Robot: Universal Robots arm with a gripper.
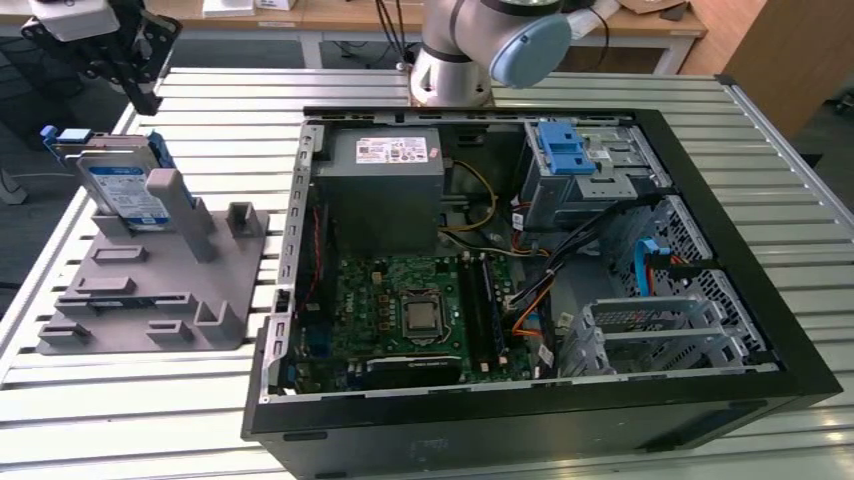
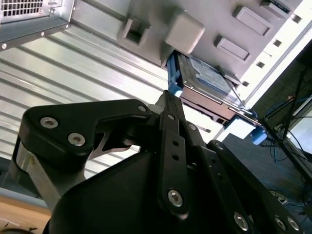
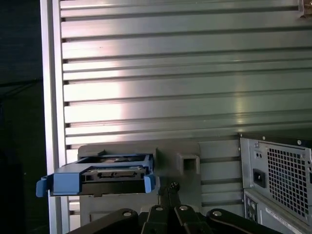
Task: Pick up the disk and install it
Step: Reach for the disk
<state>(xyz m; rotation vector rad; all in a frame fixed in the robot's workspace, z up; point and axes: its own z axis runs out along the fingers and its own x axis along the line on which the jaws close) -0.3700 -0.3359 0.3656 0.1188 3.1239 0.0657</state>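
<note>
The disk [image 1: 120, 185] stands on its edge in a slot at the far end of a grey holder block [image 1: 147, 290]. It leans back a little, and its white-and-blue label faces the exterior camera. Its blue carrier frame goes around the edges. In the first wrist view the disk [image 3: 114, 173] shows its narrow side, with the blue frame ends sticking out on both sides. In the second wrist view the disk [image 2: 204, 78] sits against the holder block [image 2: 195, 14].

The claw [image 1: 144, 100] hangs in the air above the disk and a little behind it, near it but not touching. In both wrist views the two black fingers meet at the tip, so the claw [image 2: 168, 97] [image 3: 170, 187] is closed together and carries nothing.

The holder block lies on the slatted metal worktop [image 1: 134, 420], on the exterior view's left. Just beside it, towards the exterior view's right, the computer case lies on its side with its cover off. Inside it I see a grey metal box with a white sticker [image 1: 387, 185], a green main board [image 1: 414, 310] below that box in the exterior view, and a grey drive cage with a blue latch [image 1: 567, 150]. The arm's base [image 1: 461, 60] stands behind the case.
</note>
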